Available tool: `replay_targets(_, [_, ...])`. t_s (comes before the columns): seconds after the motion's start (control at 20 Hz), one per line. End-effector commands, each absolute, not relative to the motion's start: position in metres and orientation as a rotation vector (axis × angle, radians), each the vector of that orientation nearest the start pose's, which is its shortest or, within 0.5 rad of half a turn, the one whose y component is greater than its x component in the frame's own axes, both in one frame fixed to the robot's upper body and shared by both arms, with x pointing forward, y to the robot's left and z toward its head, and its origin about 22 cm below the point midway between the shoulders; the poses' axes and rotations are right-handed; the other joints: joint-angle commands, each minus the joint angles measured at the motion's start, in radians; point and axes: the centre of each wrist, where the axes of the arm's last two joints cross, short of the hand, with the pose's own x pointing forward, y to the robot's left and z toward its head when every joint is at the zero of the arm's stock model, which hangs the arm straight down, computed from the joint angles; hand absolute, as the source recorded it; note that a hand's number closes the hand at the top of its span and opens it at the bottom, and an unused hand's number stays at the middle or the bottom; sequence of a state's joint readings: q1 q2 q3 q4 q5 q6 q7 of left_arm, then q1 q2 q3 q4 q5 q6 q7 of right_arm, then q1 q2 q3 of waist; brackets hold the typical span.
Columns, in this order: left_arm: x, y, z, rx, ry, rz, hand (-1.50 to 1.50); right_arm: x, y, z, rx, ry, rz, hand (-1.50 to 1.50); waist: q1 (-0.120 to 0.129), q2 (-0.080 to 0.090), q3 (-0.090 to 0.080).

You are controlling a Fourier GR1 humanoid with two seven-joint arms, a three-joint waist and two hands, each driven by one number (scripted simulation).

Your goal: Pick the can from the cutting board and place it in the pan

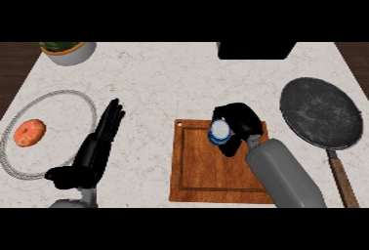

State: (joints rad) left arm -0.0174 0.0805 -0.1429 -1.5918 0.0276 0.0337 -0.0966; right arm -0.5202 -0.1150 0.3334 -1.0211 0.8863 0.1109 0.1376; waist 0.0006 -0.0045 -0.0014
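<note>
A blue and white can (219, 131) stands at the far end of the wooden cutting board (209, 171). My right hand (239, 121) is curled round the can, fingers wrapping it from the far side and the right. The dark round pan (320, 112) lies to the right of the board, its wooden handle (343, 181) pointing toward me. My left hand (99, 141) rests open on the counter left of the board, fingers straight and pointing away.
A glass plate (85, 105) at the left edge carries an orange fruit (30, 133). A white bowl with greens (66, 51) sits at the far left corner. A black box (256, 50) stands at the far edge.
</note>
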Motion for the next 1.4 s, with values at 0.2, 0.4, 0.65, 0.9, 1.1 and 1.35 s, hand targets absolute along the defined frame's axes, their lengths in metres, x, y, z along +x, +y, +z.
replay_targets(0.2, [0.24,0.212,0.01,-0.058,-1.698,-0.121,0.0,0.342,-0.128,0.03,-0.941,-1.238,0.964,1.5,-0.003,-0.001,0.0])
replay_targets(0.4, [0.242,0.207,0.004,-0.05,-1.675,-0.14,0.0,0.336,-0.103,0.035,-1.151,-1.123,0.719,1.5,-0.006,-0.002,0.0])
replay_targets(0.65, [0.252,0.199,0.012,-0.065,-1.71,-0.144,0.0,0.341,-0.074,0.092,-1.299,-1.248,0.497,1.5,0.002,-0.001,0.001])
replay_targets(0.9, [0.246,0.205,-0.001,-0.053,-1.692,-0.132,0.0,0.331,-0.099,0.091,-1.3,-1.244,0.297,1.5,-0.006,0.002,0.001])
replay_targets(1.1, [0.245,0.201,0.015,-0.064,-1.693,-0.114,0.0,0.33,-0.125,0.081,-1.287,-1.222,0.168,1.5,-0.002,0.002,0.002])
replay_targets(1.35, [0.239,0.209,0.005,-0.056,-1.689,-0.133,0.0,0.352,-0.189,0.09,-1.333,-1.203,0.047,1.5,0.005,0.005,0.002])
